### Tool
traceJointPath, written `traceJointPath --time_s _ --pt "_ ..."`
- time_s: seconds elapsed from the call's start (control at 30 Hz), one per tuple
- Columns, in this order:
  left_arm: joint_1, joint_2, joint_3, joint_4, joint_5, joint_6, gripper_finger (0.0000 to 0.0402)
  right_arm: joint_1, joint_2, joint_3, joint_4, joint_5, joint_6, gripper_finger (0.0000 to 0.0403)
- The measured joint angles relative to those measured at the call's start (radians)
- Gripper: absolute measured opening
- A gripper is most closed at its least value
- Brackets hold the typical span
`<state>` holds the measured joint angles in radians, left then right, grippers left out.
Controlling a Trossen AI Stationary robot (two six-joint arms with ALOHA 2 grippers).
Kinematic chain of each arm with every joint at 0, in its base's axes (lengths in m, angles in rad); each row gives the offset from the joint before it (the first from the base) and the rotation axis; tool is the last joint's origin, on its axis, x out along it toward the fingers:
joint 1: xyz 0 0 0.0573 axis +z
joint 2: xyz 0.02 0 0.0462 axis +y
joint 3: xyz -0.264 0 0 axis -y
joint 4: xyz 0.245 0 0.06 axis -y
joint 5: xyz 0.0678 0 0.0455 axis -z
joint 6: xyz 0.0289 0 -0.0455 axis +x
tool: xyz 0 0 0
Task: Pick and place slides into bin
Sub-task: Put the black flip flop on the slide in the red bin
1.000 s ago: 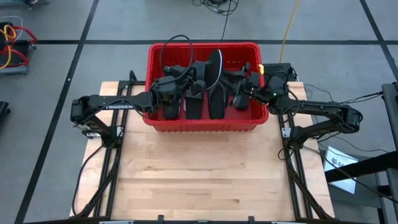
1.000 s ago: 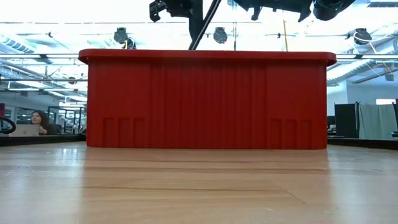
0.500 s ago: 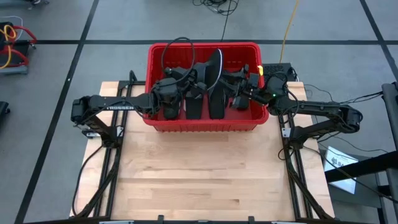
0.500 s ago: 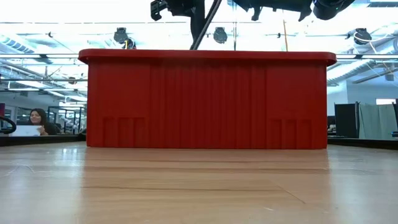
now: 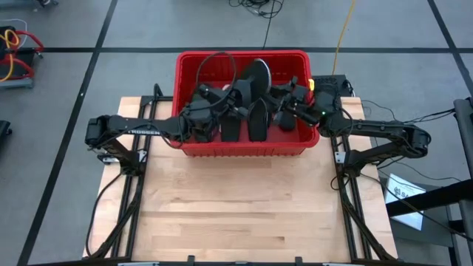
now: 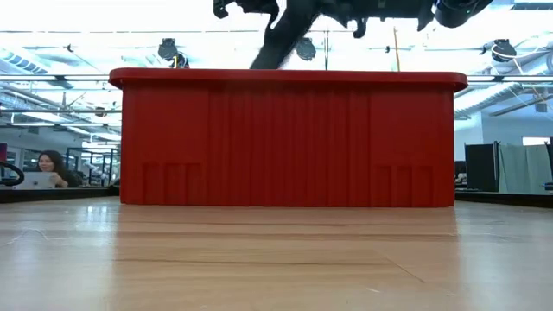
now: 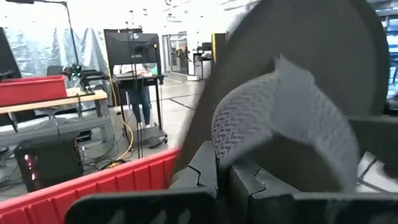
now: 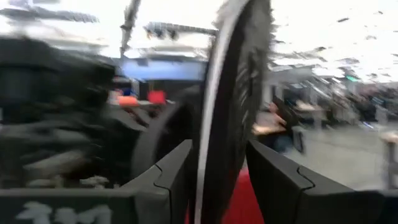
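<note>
The red bin [image 5: 240, 148] stands at the table's far middle and fills the low view [image 6: 285, 138]. Several black slides [image 5: 230, 127] stand on end inside it. One black slide with a grey ribbed strap [image 7: 273, 118] hangs above the bin [image 5: 255, 76], tilted, its lower part showing over the rim [image 6: 275, 47]. My left gripper [image 5: 238, 103] reaches in from the left and is shut on it. My right gripper [image 5: 277, 100] comes from the right, open. Its fingers stand on either side of the slide's sole, seen edge-on [image 8: 227, 93]; I cannot tell whether they touch it. My left gripper pinches the slide at the edge of its sole beside the strap [image 7: 202, 146], between its two shut fingers. The fingers themselves hide the exact spot. They come level from the table's left. The slide stands up from them, tilted, lifted clear above the bin.
The bin's thick rim [image 6: 285, 78] lies just under both grippers. A black cable loop [image 5: 214, 66] arches over the bin's left half. Bare wood lies between the bin and the near edge [image 5: 244, 207]. A person sits far behind the table [image 6: 52, 164].
My left gripper has shifted a little over the bin and rolled, still shut on the slide. The slide has tipped further over toward the table's right and turned, so more of its flat face shows from above. My right gripper has stayed where it was.
</note>
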<state>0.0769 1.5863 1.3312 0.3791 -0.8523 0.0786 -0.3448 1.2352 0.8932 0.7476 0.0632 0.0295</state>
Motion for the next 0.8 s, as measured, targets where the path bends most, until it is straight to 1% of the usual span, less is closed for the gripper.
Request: traceJointPath --time_s 0.07,0.3,0.4,0.53,0.57,0.63,0.73,0.8 --pt "-0.01 0.0 0.0 -0.001 0.0 0.011 0.0 -0.003 0.002 0.0 -0.027 0.027 0.0 0.0141" --pt "-0.026 0.0 0.0 -0.007 -0.003 0.022 0.0 -0.011 0.001 0.0 -0.035 0.017 -0.021 0.0139" --pt "-0.026 0.0 0.0 -0.007 -0.005 0.022 0.0001 -0.012 0.001 0.0 -0.034 0.017 -0.057 0.0118" --pt "-0.023 0.0 0.0 -0.032 -0.005 0.022 0.0 -0.014 0.001 0.0 -0.04 0.018 -0.093 0.0051" --pt "-0.021 0.0 0.0 -0.042 -0.005 0.022 0.0001 -0.015 0.001 0.0 -0.047 0.018 -0.097 0.0043" --pt "-0.013 0.0 0.0 -0.059 -0.005 0.013 0.0004 -0.02 -0.003 0.0 -0.066 0.018 -0.103 0.0043" --pt "0.0 0.0 0.0 -0.071 -0.004 -0.042 0.0013 -0.033 -0.004 0.0 -0.088 0.014 -0.082 0.0043" --pt "0.009 0.0 0.0 -0.086 0.015 -0.058 0.002 -0.045 -0.004 0.0 -0.099 0.012 -0.069 0.0043"
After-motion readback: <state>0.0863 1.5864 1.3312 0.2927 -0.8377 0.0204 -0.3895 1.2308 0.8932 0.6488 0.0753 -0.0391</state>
